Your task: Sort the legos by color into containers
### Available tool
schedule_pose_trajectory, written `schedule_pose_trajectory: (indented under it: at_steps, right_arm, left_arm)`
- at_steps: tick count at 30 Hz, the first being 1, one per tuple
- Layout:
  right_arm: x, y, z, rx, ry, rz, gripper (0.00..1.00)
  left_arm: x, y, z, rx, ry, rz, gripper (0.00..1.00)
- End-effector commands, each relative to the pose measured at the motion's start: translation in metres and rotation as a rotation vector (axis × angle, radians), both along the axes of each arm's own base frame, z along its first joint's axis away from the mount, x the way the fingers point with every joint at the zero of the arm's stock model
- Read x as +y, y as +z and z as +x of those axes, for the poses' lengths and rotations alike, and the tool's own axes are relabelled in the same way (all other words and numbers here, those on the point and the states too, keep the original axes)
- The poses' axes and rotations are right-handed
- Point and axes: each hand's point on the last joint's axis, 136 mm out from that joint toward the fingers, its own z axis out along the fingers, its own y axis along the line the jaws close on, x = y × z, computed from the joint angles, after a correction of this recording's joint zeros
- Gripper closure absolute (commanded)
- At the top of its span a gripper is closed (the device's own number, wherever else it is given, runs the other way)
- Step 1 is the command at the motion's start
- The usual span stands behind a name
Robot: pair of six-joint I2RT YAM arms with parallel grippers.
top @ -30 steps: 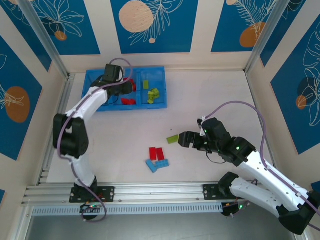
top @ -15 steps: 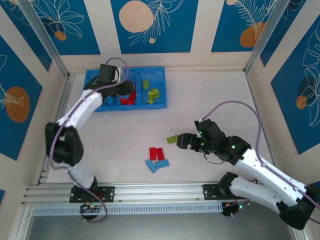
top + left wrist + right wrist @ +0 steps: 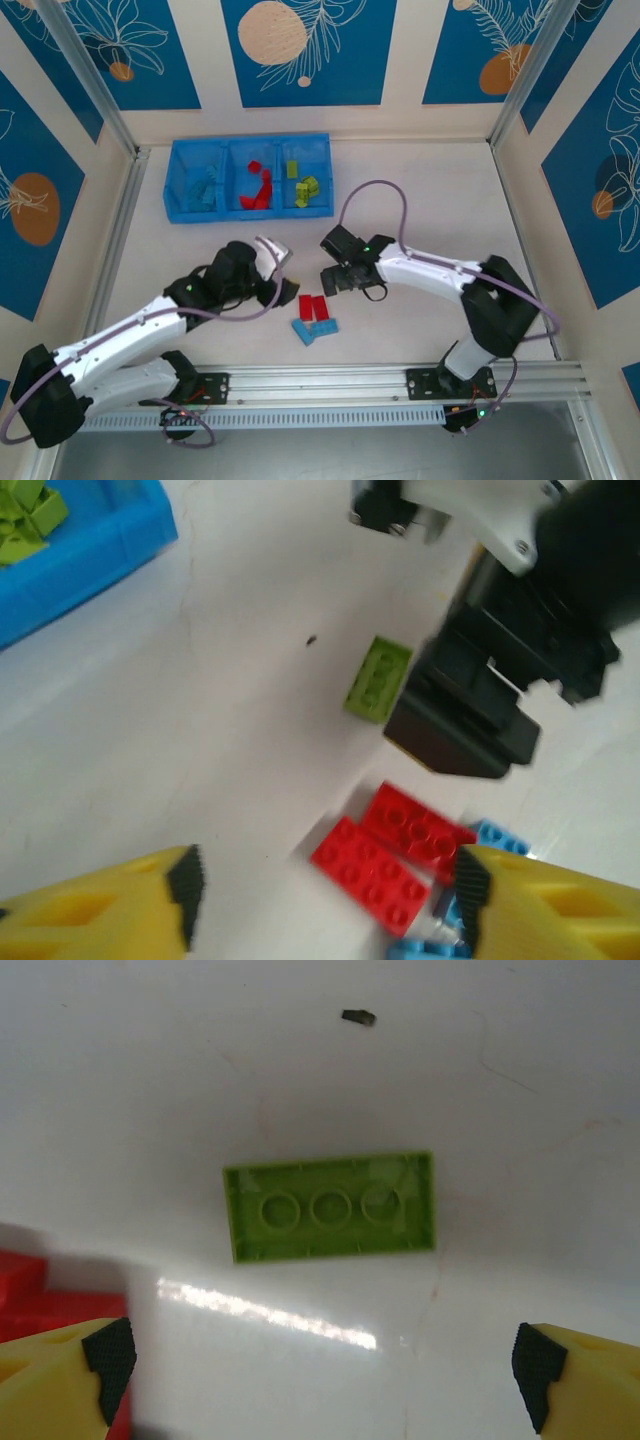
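Observation:
Two red legos (image 3: pixel 400 850) lie side by side on the white table, with light blue legos (image 3: pixel 495 835) touching them. My left gripper (image 3: pixel 328 890) hovers over them, open, holding nothing; in the top view it (image 3: pixel 288 292) sits just left of the red pair (image 3: pixel 313 307). A lime green lego (image 3: pixel 330 1205) lies studs-down ahead of my open right gripper (image 3: pixel 322 1360), whose pads (image 3: pixel 110 1355) stand well apart. The containers are one blue tray (image 3: pixel 250 140) at the back left, with light blue, red and green legos in its left, middle and right compartments.
My two grippers are close together near the table's middle; the right gripper's black body (image 3: pixel 470 710) stands just beyond the red legos. A tray corner (image 3: pixel 90 540) holding green legos shows at the far left. Walls enclose the table on three sides.
My left arm has left the tray and come over the red legos, its jaws opening. My right arm has moved left over the green lego and opened a little wider.

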Motion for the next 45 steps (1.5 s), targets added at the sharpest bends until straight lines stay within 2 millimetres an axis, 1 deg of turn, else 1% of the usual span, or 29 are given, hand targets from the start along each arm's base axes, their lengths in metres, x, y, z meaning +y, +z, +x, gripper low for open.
schedule_pose_trajectory:
  at_steps: [1,3,4,7,8,11,13,14,15,17,21,25,26,28,29,31,32,35,37,38,39,40,42,43,44,45]
  right_arm:
    - [0.005,-0.011,0.021,-0.013,0.076,-0.044,0.00]
    - [0.007,-0.024,0.026,0.020,0.072,-0.059,0.00]
    - [0.008,-0.029,0.027,0.034,0.078,-0.067,0.01]
    - [0.011,-0.040,0.029,0.057,0.077,-0.083,0.01]
    - [0.011,-0.042,0.029,0.064,0.069,-0.084,0.04]
    - [0.009,-0.046,0.027,0.087,0.031,-0.074,0.18]
    - [0.007,-0.046,0.025,0.098,0.001,-0.067,0.27]
    - [0.006,-0.044,0.024,0.098,-0.013,-0.061,0.29]
    - [0.005,-0.040,0.022,0.102,-0.027,-0.052,0.31]
    - [0.007,-0.027,0.022,0.085,-0.054,-0.016,0.32]
    - [0.017,0.017,0.025,-0.009,-0.056,0.083,0.35]
    - [0.021,0.061,0.037,-0.121,-0.070,0.152,0.35]
    - [0.024,0.073,0.043,-0.158,-0.066,0.168,0.35]
    - [0.034,0.100,0.063,-0.251,-0.045,0.201,0.35]
    - [0.040,0.113,0.074,-0.295,-0.036,0.212,0.35]
    - [0.051,0.136,0.104,-0.393,-0.033,0.219,0.35]
    - [0.056,0.144,0.118,-0.424,-0.038,0.221,0.35]
    - [0.072,0.156,0.164,-0.458,-0.064,0.249,0.36]
    - [0.083,0.154,0.194,-0.465,-0.075,0.255,0.36]
    - [0.087,0.149,0.207,-0.462,-0.079,0.246,0.36]
    - [0.092,0.152,0.222,-0.466,-0.087,0.246,0.36]
    - [0.094,0.143,0.235,-0.449,-0.095,0.226,0.37]
    - [0.101,0.140,0.259,-0.451,-0.096,0.218,0.36]
    - [0.107,0.135,0.267,-0.441,-0.076,0.218,0.36]
    - [0.112,0.137,0.274,-0.442,-0.060,0.220,0.33]
    - [0.114,0.138,0.281,-0.446,-0.055,0.214,0.27]
  left_arm:
    - [0.006,0.028,0.005,-0.179,0.005,-0.058,0.17]
    - [0.009,0.033,0.003,-0.219,0.004,-0.074,0.02]
    - [0.011,0.034,0.002,-0.237,0.007,-0.079,0.00]
    - [0.017,0.033,0.003,-0.249,0.023,-0.069,0.00]
    - [0.018,0.032,0.003,-0.246,0.028,-0.065,0.00]
    - [0.018,0.030,0.000,-0.240,0.025,-0.074,0.00]
    - [0.018,0.032,0.000,-0.244,0.029,-0.083,0.00]
    - [0.019,0.033,0.000,-0.248,0.033,-0.085,0.00]
    - [0.021,0.033,0.001,-0.251,0.040,-0.085,0.00]
    - [0.023,0.034,0.001,-0.260,0.052,-0.090,0.00]
    - [0.029,0.032,0.005,-0.275,0.089,-0.082,0.00]
    - [0.035,0.033,0.007,-0.288,0.126,-0.082,0.00]
    - [0.038,0.034,0.009,-0.294,0.144,-0.084,0.00]
    - [0.049,0.035,0.014,-0.308,0.212,-0.077,0.00]
    - [0.052,0.034,0.016,-0.312,0.234,-0.073,0.00]
    - [0.061,0.034,0.019,-0.321,0.280,-0.059,0.00]
    - [0.063,0.034,0.020,-0.324,0.293,-0.050,0.00]
    - [0.071,0.032,0.023,-0.330,0.333,-0.015,0.00]
    - [0.078,0.030,0.027,-0.334,0.368,0.015,0.00]
    - [0.080,0.030,0.028,-0.336,0.381,0.026,0.00]
    - [0.082,0.029,0.029,-0.338,0.391,0.035,0.00]
    - [0.083,0.028,0.029,-0.338,0.398,0.040,0.00]
    - [0.083,0.028,0.030,-0.340,0.398,0.040,0.00]
    - [0.083,0.028,0.030,-0.339,0.397,0.039,0.00]
    - [0.083,0.029,0.030,-0.339,0.397,0.038,0.00]
    - [0.082,0.028,0.030,-0.337,0.394,0.041,0.00]
